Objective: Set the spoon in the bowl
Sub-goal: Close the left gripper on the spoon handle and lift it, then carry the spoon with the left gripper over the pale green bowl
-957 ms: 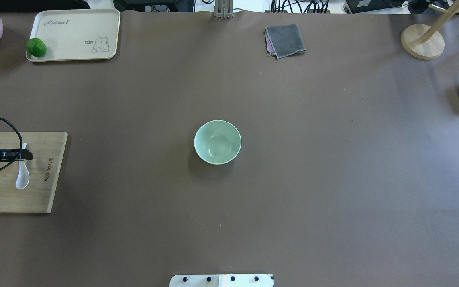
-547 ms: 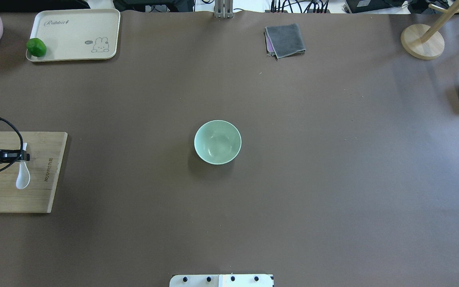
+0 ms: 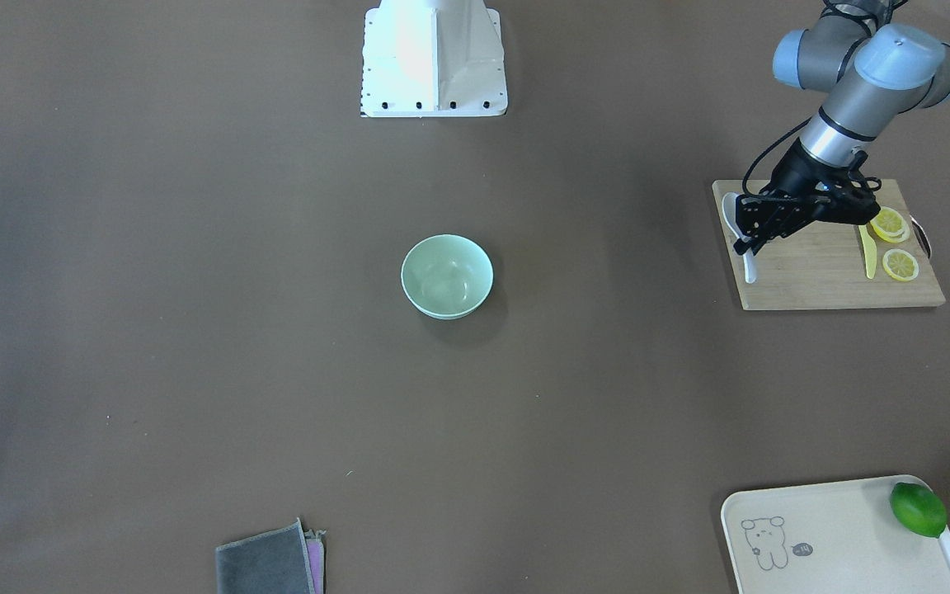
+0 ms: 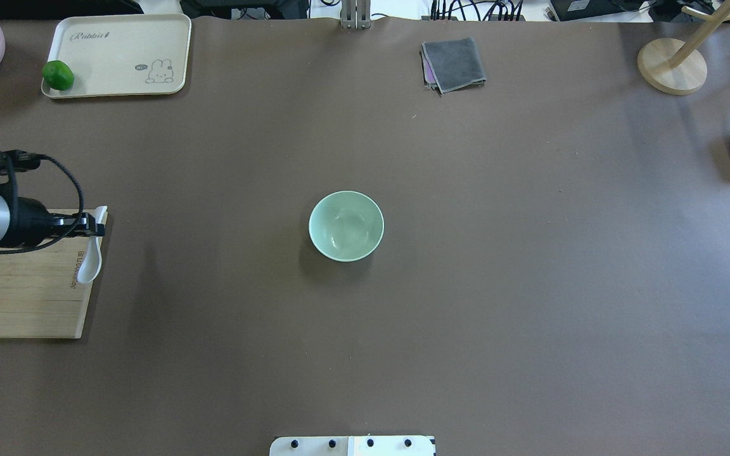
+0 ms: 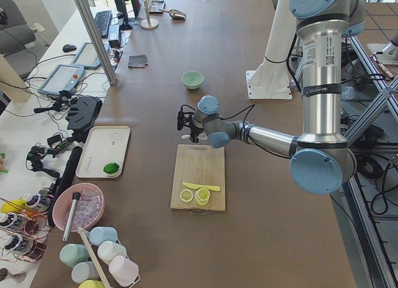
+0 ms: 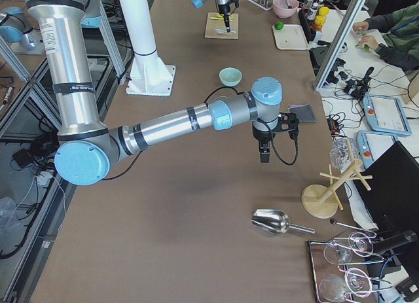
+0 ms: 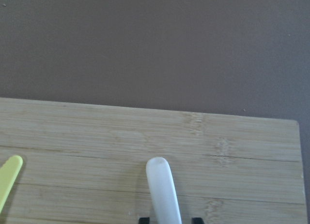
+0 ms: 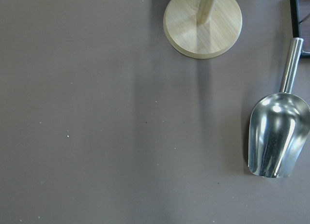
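Spoon (image 4: 90,258), white and glossy, is clamped in the left hand (image 4: 96,228), whose two fingers are closed on its handle. The handle's rounded end sticks out past the fingertips (image 7: 144,219) in the left wrist view, where it throws a soft shadow on the wood below, so the spoon looks to be raised a little off the bamboo cutting board (image 4: 23,297). In the overhead view the spoon sits over the board's edge that faces the bowl, its scoop pointing toward the robot's side of the counter (image 4: 466,285).

That board lies well in from the counter's edge on the robot's left. Two lemon slices (image 3: 889,223) and a slim yellow knife (image 3: 867,252) rest on its outer part, well apart from the spoon.

A pale mint-green bowl (image 4: 346,226) stands upright in the middle of the counter, well apart from the board and the hand.

The right hand (image 6: 264,158) shows clearly only in the side view from the robot's right, hanging above the counter toward that edge with its fingers pointing down; I cannot tell whether it is open or closed. Its wrist camera looks down on a metal scoop (image 8: 276,137) and the round wooden base of a stand (image 8: 202,23), both near the far corner on the robot's right.

A cream tray (image 4: 118,54) with a rabbit drawing lies at the far corner on the robot's left, a lime (image 4: 57,75) on its edge. A folded grey cloth (image 4: 454,63) lies by the far edge.
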`<move>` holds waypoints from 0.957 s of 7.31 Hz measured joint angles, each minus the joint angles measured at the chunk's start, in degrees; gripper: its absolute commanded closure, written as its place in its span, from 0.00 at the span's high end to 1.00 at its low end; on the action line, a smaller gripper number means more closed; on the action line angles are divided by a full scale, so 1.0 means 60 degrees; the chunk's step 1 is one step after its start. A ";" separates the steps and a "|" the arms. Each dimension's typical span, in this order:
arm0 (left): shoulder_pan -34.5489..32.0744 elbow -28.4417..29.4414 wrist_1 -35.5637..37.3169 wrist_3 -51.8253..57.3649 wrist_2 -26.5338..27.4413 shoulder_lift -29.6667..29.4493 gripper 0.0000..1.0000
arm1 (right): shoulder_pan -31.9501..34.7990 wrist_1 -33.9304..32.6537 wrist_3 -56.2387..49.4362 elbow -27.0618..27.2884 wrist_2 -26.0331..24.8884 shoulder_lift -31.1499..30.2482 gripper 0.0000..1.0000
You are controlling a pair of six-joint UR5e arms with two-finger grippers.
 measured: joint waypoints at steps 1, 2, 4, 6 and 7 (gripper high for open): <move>0.0007 -0.0009 0.0606 -0.0753 -0.0021 -0.0966 0.00 | 0.0031 0.0004 -0.0008 0.0031 -0.0003 -0.0103 1.00; 0.0082 -0.0002 0.1422 -0.1435 0.0084 -0.2012 0.00 | 0.0060 0.0006 -0.0009 0.0043 -0.0013 -0.0167 1.00; 0.0947 0.0197 0.3121 -0.2561 0.1057 -0.3978 0.00 | 0.0083 0.0007 -0.0001 0.0054 -0.0045 -0.0222 1.00; 0.1931 0.1079 0.4107 -0.3635 0.2252 -0.5812 0.00 | 0.0083 0.0007 0.0014 0.0063 -0.0129 -0.0231 1.00; 0.2327 0.1559 0.4241 -0.3974 0.2792 -0.6426 0.00 | 0.0083 0.0007 0.0028 0.0065 -0.0146 -0.0230 1.00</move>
